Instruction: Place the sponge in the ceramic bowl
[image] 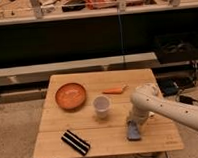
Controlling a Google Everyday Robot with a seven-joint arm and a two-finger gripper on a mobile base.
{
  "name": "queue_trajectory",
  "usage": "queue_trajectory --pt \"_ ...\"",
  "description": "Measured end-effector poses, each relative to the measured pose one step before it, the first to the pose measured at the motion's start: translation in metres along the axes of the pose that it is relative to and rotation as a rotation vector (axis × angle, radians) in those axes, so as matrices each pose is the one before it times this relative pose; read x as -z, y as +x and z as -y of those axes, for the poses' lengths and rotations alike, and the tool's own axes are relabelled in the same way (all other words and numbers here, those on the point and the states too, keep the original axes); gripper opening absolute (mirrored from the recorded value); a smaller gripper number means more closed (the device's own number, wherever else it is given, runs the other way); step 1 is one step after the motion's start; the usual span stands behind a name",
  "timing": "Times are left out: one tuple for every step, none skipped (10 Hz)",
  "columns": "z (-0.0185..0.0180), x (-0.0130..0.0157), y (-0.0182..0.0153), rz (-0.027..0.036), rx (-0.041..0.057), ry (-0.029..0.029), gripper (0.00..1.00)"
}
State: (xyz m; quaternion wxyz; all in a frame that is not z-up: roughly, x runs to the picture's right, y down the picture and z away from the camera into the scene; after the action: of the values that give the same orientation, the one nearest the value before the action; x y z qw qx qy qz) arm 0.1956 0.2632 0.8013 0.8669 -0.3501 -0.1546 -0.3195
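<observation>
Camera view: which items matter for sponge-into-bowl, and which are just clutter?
Job:
sponge, front right of the table
ceramic bowl, back left
gripper, down at the sponge

Lying about:
white cup, mid-table
striped block, front left
flat orange piece, back

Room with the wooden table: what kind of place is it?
Probably a robot test lab: a wooden table set with a bowl, cup and sponge, a cluttered shelf behind, and a robot arm whose gripper is down at the sponge.
</observation>
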Motion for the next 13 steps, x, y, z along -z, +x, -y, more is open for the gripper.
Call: queue_trajectory --pt "-0.00064 0.00007 -0.00056 -0.00102 -0.00181 0.00124 0.0" --pt "-0.00013 0.00339 -0.00039 -0.00059 -0.00373 -0.00063 0.0" --pt "0.00168 0.00478 -0.00058 -0.00115 -0.00247 0.00423 0.0" --pt "0.00145 0.00667 -0.00146 -0.00202 -0.00464 0.00318 0.0" --pt "0.00137 0.00699 -0.00181 -0.0064 -0.00361 0.00308 0.0" --pt "0.00103 0.0042 -0.00116 -0.00238 -0.00274 0.00205 0.0" --pt "0.00019 0.00528 -0.00028 -0.00864 -0.00531 0.00171 0.0" --pt "0.00242 0.00815 -0.00094 -0.01028 0.00412 -0.0009 0.0" --pt "0.00741 0.01315 -0.00281 -0.01089 0.01262 0.00065 0.0" --pt "0.00656 0.01006 -0.00348 -0.00687 0.01127 -0.00136 0.0" --pt "0.00877 0.01049 -0.00476 -0.00814 0.01309 -0.00039 0.0" --pt "0.00359 0.00318 -0.003 -0.00114 0.00477 -0.00189 0.0" --pt "0.00315 0.00281 -0.00159 -0.00446 0.00324 0.00265 0.0"
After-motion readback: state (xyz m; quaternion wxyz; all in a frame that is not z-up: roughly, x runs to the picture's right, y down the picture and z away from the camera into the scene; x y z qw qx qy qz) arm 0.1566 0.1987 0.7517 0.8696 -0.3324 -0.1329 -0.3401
